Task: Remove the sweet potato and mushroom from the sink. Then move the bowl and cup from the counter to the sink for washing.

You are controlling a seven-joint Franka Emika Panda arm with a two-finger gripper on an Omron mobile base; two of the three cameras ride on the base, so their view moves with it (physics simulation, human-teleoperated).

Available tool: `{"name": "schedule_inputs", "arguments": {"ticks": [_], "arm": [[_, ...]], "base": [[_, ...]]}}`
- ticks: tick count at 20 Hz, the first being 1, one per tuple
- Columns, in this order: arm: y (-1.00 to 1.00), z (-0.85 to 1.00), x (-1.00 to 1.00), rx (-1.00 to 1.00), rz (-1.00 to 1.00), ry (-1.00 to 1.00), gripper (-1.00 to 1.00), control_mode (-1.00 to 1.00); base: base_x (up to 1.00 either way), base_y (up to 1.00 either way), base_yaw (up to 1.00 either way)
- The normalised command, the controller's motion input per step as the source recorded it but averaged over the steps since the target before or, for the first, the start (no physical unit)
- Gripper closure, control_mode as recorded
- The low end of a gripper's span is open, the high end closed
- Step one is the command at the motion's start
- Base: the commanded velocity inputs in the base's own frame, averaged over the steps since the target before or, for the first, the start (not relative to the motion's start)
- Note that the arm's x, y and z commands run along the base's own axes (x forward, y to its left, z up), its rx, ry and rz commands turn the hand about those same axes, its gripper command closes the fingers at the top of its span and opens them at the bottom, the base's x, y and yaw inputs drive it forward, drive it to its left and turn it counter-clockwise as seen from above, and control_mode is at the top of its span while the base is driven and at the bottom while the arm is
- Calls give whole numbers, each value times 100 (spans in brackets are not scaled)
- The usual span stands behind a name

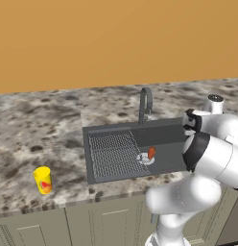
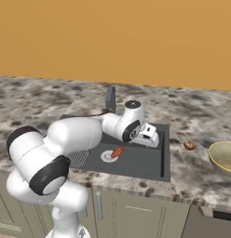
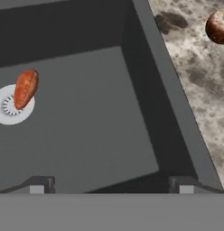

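Observation:
The sweet potato lies on the round silver drain inside the dark sink. On the counter just right of the sink rests the brown mushroom. My gripper hangs open and empty over the right part of the basin, between the two, touching neither. The tan bowl stands on the counter at the far right. The yellow cup stands on the counter left of the sink.
The grey arched faucet rises behind the basin. A ribbed drainer grid covers the sink's left half. The orange wall runs behind the speckled counter, and cabinet fronts sit below its front edge.

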Motion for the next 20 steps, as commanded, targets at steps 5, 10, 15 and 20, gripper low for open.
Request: {"name": "schedule_inputs", "arguments": {"ticks": [5, 10, 15, 20], "arm": [[29, -1, 1, 9, -9, 0, -100, -100], [35, -7, 4, 7, -13, 0, -100, -100], [31, -12, 7, 6, -13, 0, -100, -100], [23, -17, 11, 8, -4, 0, -100, -100]], "base": [[0, 0, 0], [0, 0, 0], [0, 0, 0], [0, 0, 0]]}}
